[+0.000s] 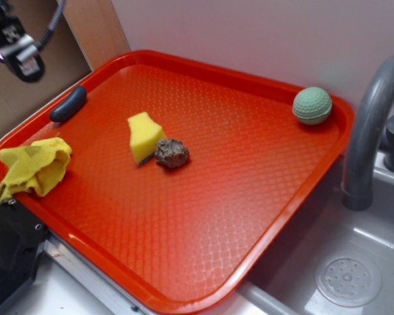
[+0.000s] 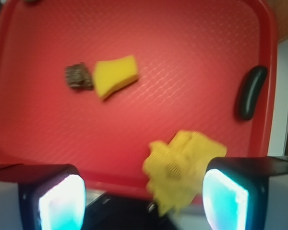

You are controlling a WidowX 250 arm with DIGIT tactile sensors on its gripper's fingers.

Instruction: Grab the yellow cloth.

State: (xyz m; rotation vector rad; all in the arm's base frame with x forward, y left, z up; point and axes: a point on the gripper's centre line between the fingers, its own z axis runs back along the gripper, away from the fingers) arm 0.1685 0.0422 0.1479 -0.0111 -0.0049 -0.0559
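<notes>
The yellow cloth [image 1: 31,168] lies crumpled on the left front rim of the red tray [image 1: 203,223], one corner hanging over the edge. In the wrist view the yellow cloth [image 2: 182,167] sits low and right of centre, just left of the right finger, blurred. My gripper [image 2: 144,199] is open with a wide gap between its pale pads, held high above the tray's edge with nothing between the fingers. In the exterior view the gripper [image 1: 20,52] hangs at the top left, well above the cloth; its fingertips are hard to make out there.
A pale yellow sponge block [image 1: 144,136] and a brown lumpy object [image 1: 172,153] sit mid-tray. A black oblong piece [image 1: 68,104] lies near the left rim, a green ball [image 1: 312,105] at the far right corner. A grey faucet [image 1: 371,125] and sink [image 1: 348,279] lie right.
</notes>
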